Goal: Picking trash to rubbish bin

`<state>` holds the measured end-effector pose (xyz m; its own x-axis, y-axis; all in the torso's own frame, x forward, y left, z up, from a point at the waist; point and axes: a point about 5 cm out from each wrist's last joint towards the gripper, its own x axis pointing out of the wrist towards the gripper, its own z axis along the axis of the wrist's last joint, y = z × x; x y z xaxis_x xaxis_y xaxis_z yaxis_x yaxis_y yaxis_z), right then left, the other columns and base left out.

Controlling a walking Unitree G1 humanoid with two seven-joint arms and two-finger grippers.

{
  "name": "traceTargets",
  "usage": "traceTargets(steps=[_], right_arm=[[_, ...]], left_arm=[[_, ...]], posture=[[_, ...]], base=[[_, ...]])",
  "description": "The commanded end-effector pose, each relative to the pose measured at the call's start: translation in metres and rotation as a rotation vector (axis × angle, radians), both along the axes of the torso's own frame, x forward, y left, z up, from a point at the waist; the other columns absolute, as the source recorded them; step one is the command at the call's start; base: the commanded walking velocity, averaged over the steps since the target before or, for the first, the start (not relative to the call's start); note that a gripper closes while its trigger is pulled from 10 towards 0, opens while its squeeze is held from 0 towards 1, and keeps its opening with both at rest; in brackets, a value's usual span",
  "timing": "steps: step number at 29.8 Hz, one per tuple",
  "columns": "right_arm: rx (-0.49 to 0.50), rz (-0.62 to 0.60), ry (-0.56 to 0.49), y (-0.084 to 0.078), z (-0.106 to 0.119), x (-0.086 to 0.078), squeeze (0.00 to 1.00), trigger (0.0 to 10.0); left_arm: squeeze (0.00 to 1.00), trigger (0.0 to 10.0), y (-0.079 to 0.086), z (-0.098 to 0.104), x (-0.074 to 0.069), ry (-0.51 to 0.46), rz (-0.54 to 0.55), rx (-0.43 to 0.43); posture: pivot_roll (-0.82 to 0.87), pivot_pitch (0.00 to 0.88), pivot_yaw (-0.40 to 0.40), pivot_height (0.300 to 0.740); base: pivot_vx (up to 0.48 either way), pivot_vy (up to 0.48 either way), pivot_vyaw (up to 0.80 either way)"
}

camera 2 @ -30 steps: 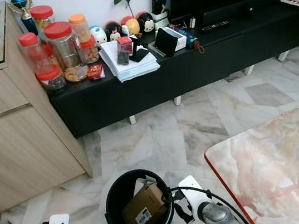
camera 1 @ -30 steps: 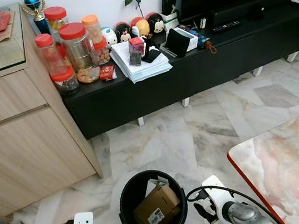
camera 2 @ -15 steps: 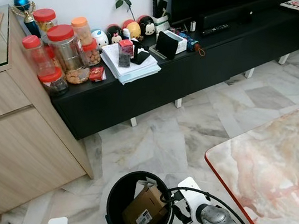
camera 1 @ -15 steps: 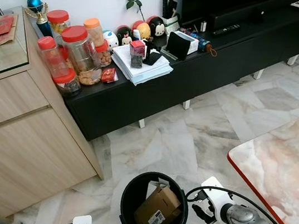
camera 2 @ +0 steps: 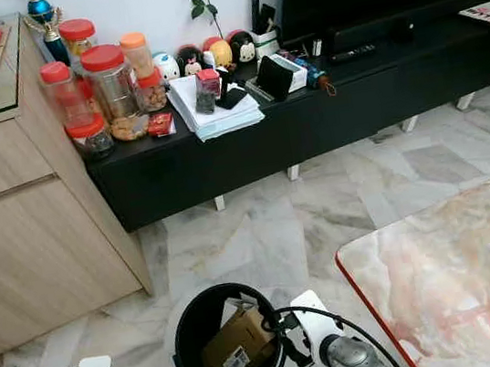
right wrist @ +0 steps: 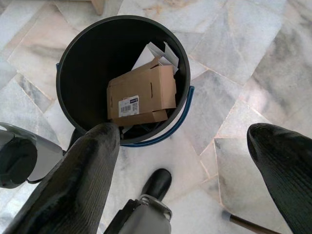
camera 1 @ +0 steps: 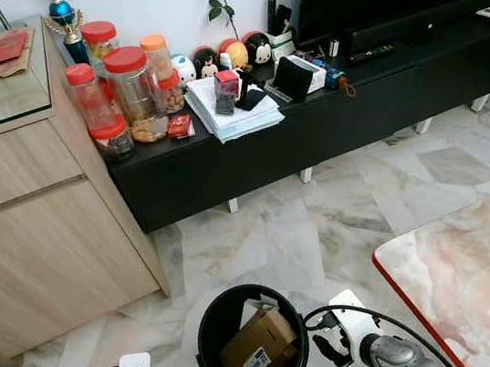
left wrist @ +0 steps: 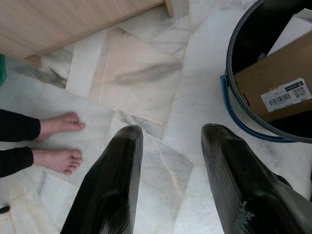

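Head views: the black rubbish bin [camera 1: 250,341] stands on the marble floor [camera 1: 324,218], a cardboard box [camera 1: 258,348] already inside; the right claw [camera 1: 331,355] hangs at its 3 o'clock.

Left wrist view: the left claw [left wrist: 168,161] is spread and empty, bare feet [left wrist: 58,141] near it.

Right wrist view: fingers [right wrist: 83,161] wide apart beside the bin. Swinging either arm could tip it or graze the person.
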<state>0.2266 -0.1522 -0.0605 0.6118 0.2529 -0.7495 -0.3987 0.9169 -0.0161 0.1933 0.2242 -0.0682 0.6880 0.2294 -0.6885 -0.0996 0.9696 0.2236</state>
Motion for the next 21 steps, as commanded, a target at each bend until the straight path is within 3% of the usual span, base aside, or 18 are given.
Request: traceTargets(steps=[1, 21], right_arm=[[0.01, -0.017, 0.017, -0.0005, -0.0024, -0.0035, 0.0, 10.0], [0.012, -0.011, 0.025, 0.0003, -0.0038, -0.006, 0.0, 10.0]], left_arm=[[0.0, 10.0, 0.002, -0.002, -0.0042, 0.013, 0.015, -0.013], [0.0, 10.0, 0.0022, -0.0009, -0.0018, 0.008, 0.016, -0.018]], posture=[[-0.03, 0.048, -0.017, 0.74], [-0.03, 0.006, -0.015, 0.74]], base=[[0.0, 0.0, 0.0], [0.0, 0.0, 0.0]])
